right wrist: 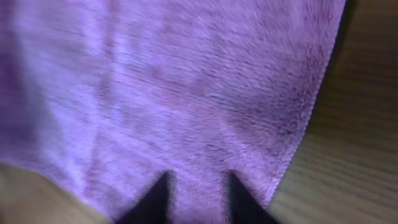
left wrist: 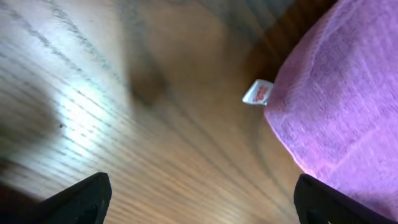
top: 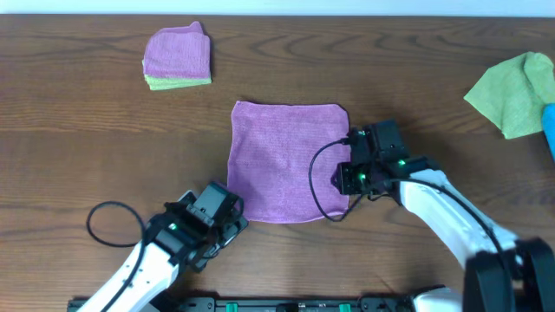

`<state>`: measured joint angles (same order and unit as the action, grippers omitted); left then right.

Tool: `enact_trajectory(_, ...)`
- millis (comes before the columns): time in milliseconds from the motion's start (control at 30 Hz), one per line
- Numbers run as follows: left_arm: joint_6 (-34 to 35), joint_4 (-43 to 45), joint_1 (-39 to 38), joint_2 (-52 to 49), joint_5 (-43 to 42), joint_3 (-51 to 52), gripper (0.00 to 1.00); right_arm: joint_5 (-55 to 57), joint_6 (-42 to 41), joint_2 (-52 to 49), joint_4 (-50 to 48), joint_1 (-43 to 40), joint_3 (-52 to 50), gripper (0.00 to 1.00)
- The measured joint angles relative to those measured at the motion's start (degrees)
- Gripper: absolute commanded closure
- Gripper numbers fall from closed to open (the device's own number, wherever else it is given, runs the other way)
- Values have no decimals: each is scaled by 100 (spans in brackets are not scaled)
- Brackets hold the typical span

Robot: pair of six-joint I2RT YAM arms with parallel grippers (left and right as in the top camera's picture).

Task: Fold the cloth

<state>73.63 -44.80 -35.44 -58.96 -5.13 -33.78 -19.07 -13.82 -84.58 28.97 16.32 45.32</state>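
**Lilac cloth spread flat, one gripper at each near corner**

At the near left, the left gripper (top: pixel 228 224) is seen over bare wood of the table (top: pixel 104 147), just beside the near left corner of the cloth (top: pixel 286 160). In its wrist view the left gripper (left wrist: pixel 199 202) is held wide open. Its two dark fingertips (left wrist: pixel 81 199) are set at the bottom corners of the frame, and only wood grain is seen in the gap between them. The cloth (left wrist: pixel 348 106) is found to the right of that gap, outside the jaws, and a small white label (left wrist: pixel 258 93) sticks out from its edge.

A little farther and to the right, the right gripper (top: pixel 344 178) is placed over the cloth's right edge, toward the near right corner. In its wrist view the right gripper (right wrist: pixel 199 199) is shown partly open, the tips a short way apart. The cloth (right wrist: pixel 186 93) lies directly below and fills the gap. No fold is seen pinched, though whether the tips touch the fabric cannot be told. A black cable (top: pixel 316 186) is looped over the cloth's right part.

The cloth itself is laid out flat as a rough square at mid table, between the two grippers and reaching away from them.

Farthest off, a folded pile (top: pixel 177 56) of lilac over lime green is seen at the far left, and a loose green cloth (top: pixel 516 91) at the far right, both well apart from the cloth
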Motion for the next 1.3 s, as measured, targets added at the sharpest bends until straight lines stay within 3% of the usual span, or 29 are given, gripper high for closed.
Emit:
enact_trajectory(67, -33, 136, -2, 70, 50, 0, 5, -37, -24, 369, 127, 0, 0, 24)
enact_trajectory(333, -538, 557, 0, -20, 479, -7, 5, 2, -466, 1405, 1241, 0, -85, 26)
enact_trajectory(633, -1858, 752, 0, -109, 848, -9, 5, 0, -2304, 3077, 1152, 7, -1805, 27)
enact_trajectory(867, -2612, 870, 4, -111, 1016, -9, 5, 579, -3407, 4990, 973, 354, -2033, 23)
enact_trajectory(1033, -3185, 1314, 4, -114, 1034, -11, 5, 1023, -3934, 4983, 758, 393, -2116, 21)
enact_trajectory(1167, -3539, 1458, 4, -116, 1040, -11, 0, 1287, -4085, 4472, 326, 402, -2492, 21)
enact_trajectory(1300, -3654, 1460, 4, -116, 1054, -11, 3, 1386, -4131, 3825, 203, 404, -2559, 21)
